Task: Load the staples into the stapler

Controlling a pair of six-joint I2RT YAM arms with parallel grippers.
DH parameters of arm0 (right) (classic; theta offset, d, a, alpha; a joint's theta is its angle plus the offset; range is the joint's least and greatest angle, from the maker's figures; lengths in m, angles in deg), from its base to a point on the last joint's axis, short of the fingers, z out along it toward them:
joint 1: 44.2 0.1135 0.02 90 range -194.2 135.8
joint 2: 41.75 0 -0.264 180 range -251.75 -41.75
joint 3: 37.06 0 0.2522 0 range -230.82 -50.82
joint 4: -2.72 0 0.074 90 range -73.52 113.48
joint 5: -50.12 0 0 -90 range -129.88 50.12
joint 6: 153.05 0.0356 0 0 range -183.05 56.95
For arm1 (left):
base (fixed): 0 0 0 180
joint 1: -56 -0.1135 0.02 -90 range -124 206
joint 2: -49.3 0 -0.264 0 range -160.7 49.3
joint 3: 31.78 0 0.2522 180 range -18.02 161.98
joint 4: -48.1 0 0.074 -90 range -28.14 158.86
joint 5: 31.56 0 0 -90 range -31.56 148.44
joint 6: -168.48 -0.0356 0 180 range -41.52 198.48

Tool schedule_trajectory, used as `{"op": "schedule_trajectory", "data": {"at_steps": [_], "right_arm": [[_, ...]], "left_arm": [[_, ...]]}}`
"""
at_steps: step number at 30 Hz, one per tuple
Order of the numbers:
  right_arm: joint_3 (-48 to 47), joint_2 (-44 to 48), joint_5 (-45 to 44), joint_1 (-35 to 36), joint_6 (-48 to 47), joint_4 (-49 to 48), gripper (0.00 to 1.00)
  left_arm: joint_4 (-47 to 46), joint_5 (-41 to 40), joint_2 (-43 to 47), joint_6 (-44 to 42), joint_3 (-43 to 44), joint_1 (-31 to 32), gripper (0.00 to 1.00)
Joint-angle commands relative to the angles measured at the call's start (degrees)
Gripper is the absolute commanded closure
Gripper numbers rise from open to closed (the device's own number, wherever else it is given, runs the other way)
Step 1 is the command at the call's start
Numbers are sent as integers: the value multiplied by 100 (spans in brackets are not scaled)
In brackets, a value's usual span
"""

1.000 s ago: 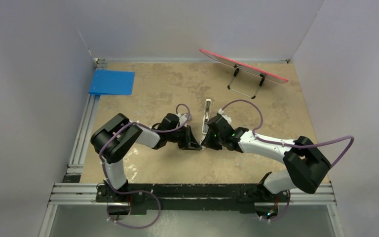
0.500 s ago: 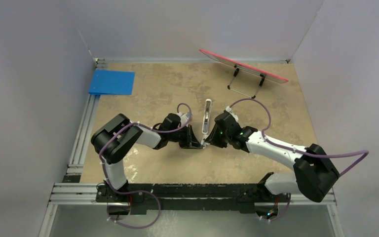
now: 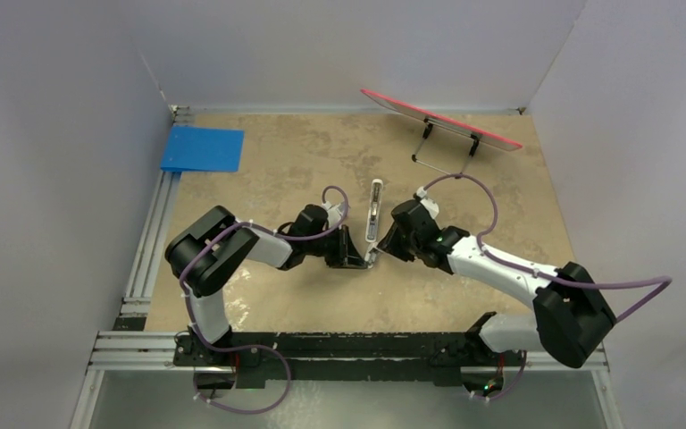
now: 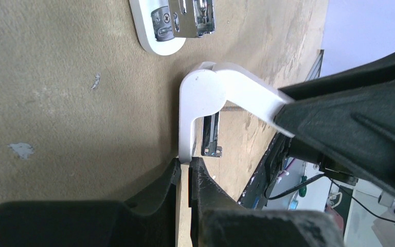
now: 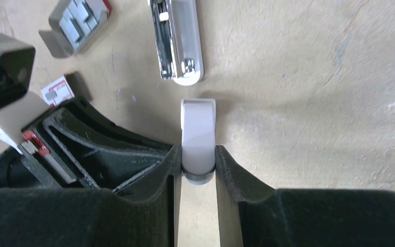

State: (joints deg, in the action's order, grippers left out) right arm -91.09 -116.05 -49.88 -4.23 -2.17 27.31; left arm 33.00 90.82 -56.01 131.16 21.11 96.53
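The stapler [image 3: 374, 210] is a slim white bar lying flat on the table. Its open metal channel shows in the right wrist view [image 5: 177, 41], and its end shows in the left wrist view [image 4: 172, 23]. A shorter white hinged piece [image 4: 205, 95], bent into an L, is held between both grippers just in front of it. My left gripper [image 4: 185, 163] is shut on one arm of the piece. My right gripper [image 5: 198, 154] is shut on the other arm [image 5: 198, 128]. The dark-grey staples [image 5: 79, 20] lie in their tray to the left of the stapler.
A small red-and-white box [image 5: 57, 90] lies beside my left gripper. A metal strip with a spring [image 4: 212, 136] hangs under the white piece. A blue pad [image 3: 203, 148] lies at the far left. A red board on a wire stand [image 3: 442, 121] stands at the back right.
My right arm has swung its elbow to the right and its gripper has drawn back slightly to the right. The white piece now shows between the grippers. The left arm has barely moved.
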Motion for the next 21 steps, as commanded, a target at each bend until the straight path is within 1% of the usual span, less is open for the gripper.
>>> {"op": "schedule_trajectory", "data": {"at_steps": [1,6,15,19,21], "right_arm": [[-340,-44,-1086,-184,-32,46,81],[-386,-157,-1316,-220,-2,6,80],[-72,-590,-1066,-235,-172,-681,79],[-79,-706,-1027,-240,-197,-717,75],[-75,-696,-860,-238,-292,-816,69]], "left_arm": [[430,80,-138,-341,-11,51,100],[530,100,-164,-420,41,59,100],[648,149,-254,-477,161,72,100],[666,146,-277,-474,178,77,100],[707,117,-279,-469,182,77,100]]}}
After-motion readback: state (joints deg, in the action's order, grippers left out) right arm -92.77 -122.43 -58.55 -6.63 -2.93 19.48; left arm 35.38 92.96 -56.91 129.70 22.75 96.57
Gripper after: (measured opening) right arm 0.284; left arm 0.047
